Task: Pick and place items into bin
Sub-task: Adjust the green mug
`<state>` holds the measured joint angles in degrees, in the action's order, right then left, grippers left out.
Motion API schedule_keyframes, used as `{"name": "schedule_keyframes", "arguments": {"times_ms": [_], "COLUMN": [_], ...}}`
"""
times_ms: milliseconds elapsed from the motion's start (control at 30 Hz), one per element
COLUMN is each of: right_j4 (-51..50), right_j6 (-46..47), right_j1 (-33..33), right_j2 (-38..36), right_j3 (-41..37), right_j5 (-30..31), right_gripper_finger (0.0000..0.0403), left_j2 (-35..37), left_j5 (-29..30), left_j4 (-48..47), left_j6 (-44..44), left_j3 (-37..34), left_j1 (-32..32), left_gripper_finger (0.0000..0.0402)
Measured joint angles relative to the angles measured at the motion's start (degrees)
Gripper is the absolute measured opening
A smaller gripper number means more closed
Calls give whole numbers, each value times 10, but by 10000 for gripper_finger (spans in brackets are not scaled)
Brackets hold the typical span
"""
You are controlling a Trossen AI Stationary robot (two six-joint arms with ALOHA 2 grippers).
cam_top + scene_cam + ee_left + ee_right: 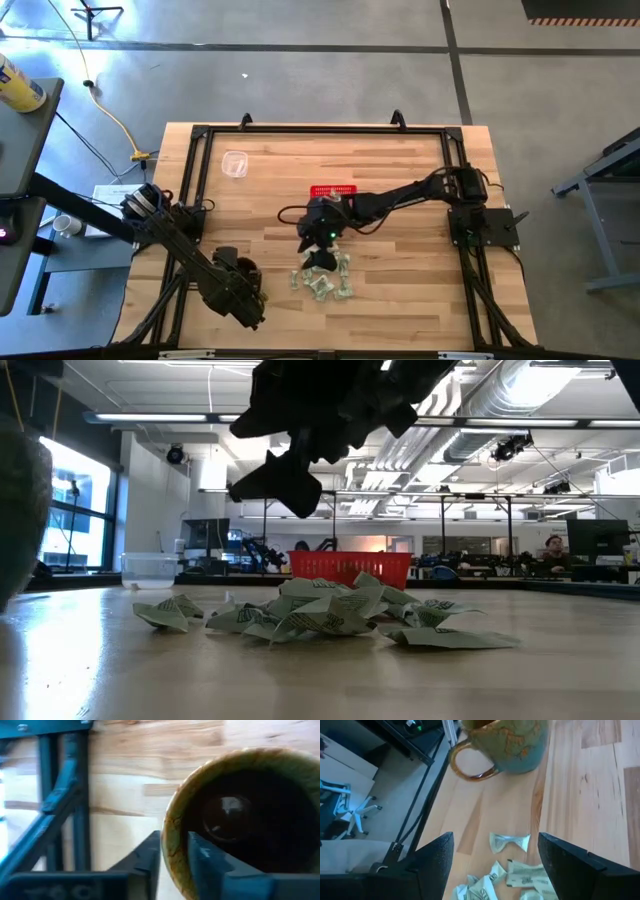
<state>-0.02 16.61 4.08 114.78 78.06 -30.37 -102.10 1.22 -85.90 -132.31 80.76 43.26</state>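
Observation:
Several pale green-and-white packets (322,280) lie in a loose pile (320,612) on the wooden table, toward its near edge. My right gripper (320,256) hovers open just above them; in its wrist view (492,865) a few packets (509,841) show between its spread fingers. The red mesh bin (333,191) stands behind the pile, toward the far side (350,568). My left gripper (245,293) is at the near left, at a brown-green mug (512,742) that stands upright on the table. My left gripper has the mug's wall at the rim (172,827) between its fingers, one finger (150,855) outside and the other (212,865) inside the hollow. The fingers come from above, pointing steeply down. The mug's base is hidden in this view.
A clear plastic cup (235,163) stands at the far left of the table. A black frame (195,150) runs along the table's edges. Bare wood lies between the mug and the packets and to the right of the pile.

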Motion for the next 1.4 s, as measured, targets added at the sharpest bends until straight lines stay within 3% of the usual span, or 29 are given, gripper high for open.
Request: {"name": "schedule_keyframes", "arguments": {"times_ms": [233, 433, 500, 633, 700, 900, 967, 1233, 1400], "right_j4": [-25, -27, -27, -72, -114, -283, -317, -394, -397], "right_j6": [-18, -31, -39, -70, -97, -208, -230, -242, -246], "right_j1": [0, -10, -18, -39, -50, -71, -74, -88, -90], "right_j2": [0, -6, -14, -36, -55, -132, -156, -220, -236], "right_j3": [0, 0, 0, 0, 0, -3, -3, -3, -3], "right_j5": [0, 2, 4, 4, 6, 84, 117, 157, 181], "right_gripper_finger": [279, 279, 279, 279, 279, 279, 279, 279, 279], "left_j2": [1, 2, 11, 20, 16, -9, -15, -24, -46], "left_j5": [-19, -24, 18, 169, 190, 170, 156, 93, 33], "left_j4": [-1, -39, -34, -19, -12, 153, 161, 190, 177], "left_j6": [-2, 13, 24, 31, 69, 385, 462, 632, 663], "left_j3": [5, 66, 91, 140, 139, 110, 103, 97, 77], "left_j1": [0, -1, -1, -8, -25, -129, -160, -200, -182], "left_gripper_finger": [241, 275, 274, 258, 246, 211, 206, 188, 165]}}
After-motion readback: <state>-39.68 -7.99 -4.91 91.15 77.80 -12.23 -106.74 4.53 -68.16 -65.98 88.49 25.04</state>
